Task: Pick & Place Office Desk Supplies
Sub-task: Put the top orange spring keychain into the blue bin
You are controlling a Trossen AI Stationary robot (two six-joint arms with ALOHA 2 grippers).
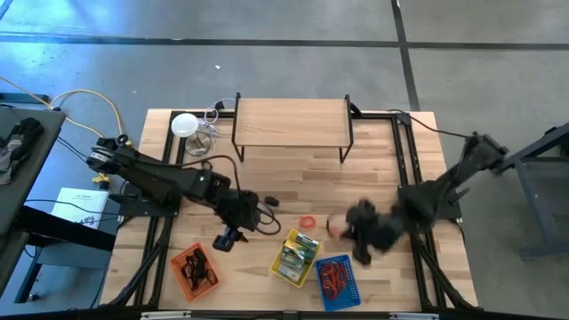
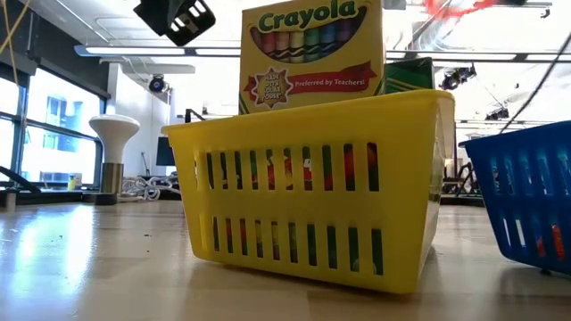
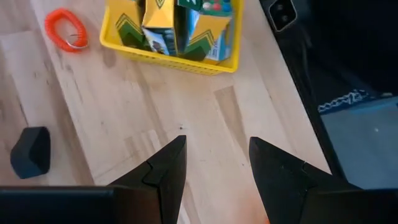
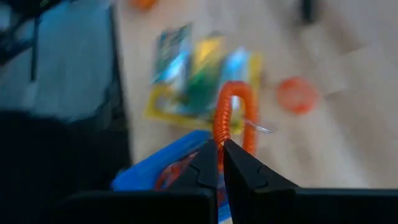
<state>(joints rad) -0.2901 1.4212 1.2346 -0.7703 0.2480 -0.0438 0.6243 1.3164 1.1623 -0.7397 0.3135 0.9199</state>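
**Right tool holds a red coil just off the blue basket**

The right tool [image 4: 219,163] is pinched shut on a red coiled band [image 4: 231,118], which stands up out of its tips as a loop. In the high view this tool [image 1: 363,238] hangs over the worktop [image 1: 293,178] near its front edge, just beside the blue basket [image 1: 338,283], which already has red loops in it. The basket lies a little toward the front edge and the left side from the tool, so the coming move, as I judge it, is a short carry that way before letting go. The right arm is plainly the nearer one to it.

A second red coil [image 1: 308,221] lies loose on the wood between the two arms, near the yellow basket [image 1: 296,258] of crayon boxes. The left tool [image 1: 229,238] hovers with its fingers apart and nothing between them, beside the orange basket [image 1: 194,269] at the front left. A small black piece [image 3: 31,151] sits on the worktop near it.

The worktop is bare pale wood planks; a low wooden shelf [image 1: 292,124] stands at the back edge. The room floor around is grey concrete.
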